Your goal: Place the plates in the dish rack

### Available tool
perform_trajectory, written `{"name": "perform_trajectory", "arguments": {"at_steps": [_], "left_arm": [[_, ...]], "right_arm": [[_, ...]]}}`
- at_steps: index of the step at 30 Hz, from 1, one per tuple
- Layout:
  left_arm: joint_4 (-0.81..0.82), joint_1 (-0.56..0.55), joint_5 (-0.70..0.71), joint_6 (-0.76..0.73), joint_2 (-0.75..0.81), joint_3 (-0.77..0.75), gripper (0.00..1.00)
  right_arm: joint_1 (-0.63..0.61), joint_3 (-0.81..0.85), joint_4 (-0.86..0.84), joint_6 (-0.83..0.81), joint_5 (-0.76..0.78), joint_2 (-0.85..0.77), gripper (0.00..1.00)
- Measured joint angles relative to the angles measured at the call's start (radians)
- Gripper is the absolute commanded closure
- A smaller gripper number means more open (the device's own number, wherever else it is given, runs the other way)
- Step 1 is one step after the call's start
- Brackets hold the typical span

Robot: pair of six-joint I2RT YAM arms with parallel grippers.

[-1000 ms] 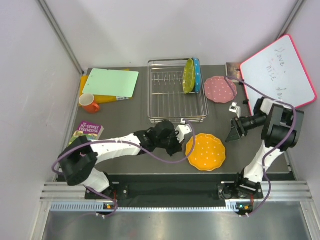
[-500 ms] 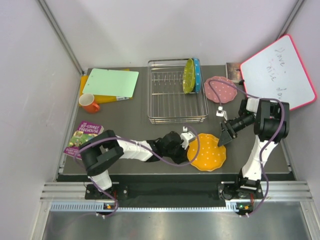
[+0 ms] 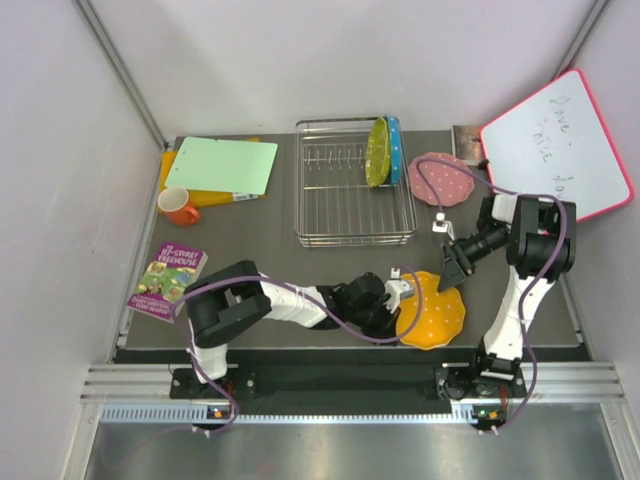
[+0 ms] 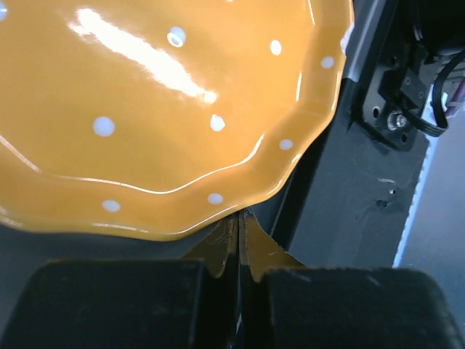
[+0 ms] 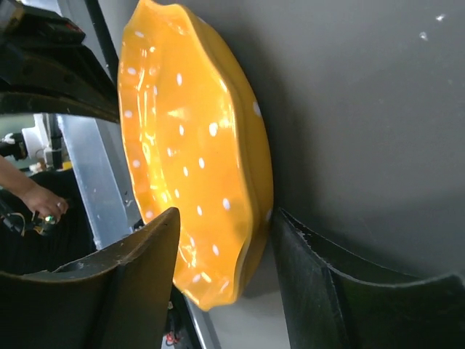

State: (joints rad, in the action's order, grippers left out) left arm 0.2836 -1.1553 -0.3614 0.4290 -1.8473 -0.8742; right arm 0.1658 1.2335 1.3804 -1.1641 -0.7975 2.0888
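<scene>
Left claw (image 4: pixel 240 234), pressed shut, props the orange plate (image 4: pixel 145 109) tilted off the tabletop (image 3: pixel 260 245); right claw (image 5: pixel 225 225) gapes around its rim. Next, likely: pinch, carry to rack (image 3: pixel 355 238).

table (image 3: pixel 250 250): dark grey, matte
dish rack (image 3: pixel 355 240): stands at the far middle
pink plate (image 3: pixel 440 180): flat, just right of the dish rack
orange plate (image 3: pixel 432 312): nearer than the dish rack and to its right, tilted
green cutting board (image 3: pixel 222 165): left of the dish rack, over a yellow-orange sheet (image 3: pixel 205 198)
orange cup (image 3: pixel 180 207): left of the dish rack, touching the sheet
book (image 3: pixel 168 283): well left of the dish rack, nearer
</scene>
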Motion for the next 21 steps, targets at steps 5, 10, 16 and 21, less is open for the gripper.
{"name": "perform_trajectory", "arguments": {"at_steps": [5,10,16,21], "left_arm": [[0.009,-0.009,-0.016,0.009,-0.061,-0.07,1.0],[-0.015,-0.008,-0.016,0.014,-0.092,-0.121,1.0],[-0.092,-0.008,-0.019,0.006,-0.095,-0.157,1.0],[-0.123,0.018,0.065,-0.095,-0.065,-0.161,0.82]], "right_arm": [[-0.002,-0.002,0.031,-0.029,-0.036,0.053,0.49],[-0.005,-0.001,0.089,-0.031,-0.026,0.112,0.61],[0.004,-0.001,0.067,-0.037,-0.001,0.113,1.0],[0.074,0.005,0.074,-0.029,-0.014,0.05,1.0]]}}
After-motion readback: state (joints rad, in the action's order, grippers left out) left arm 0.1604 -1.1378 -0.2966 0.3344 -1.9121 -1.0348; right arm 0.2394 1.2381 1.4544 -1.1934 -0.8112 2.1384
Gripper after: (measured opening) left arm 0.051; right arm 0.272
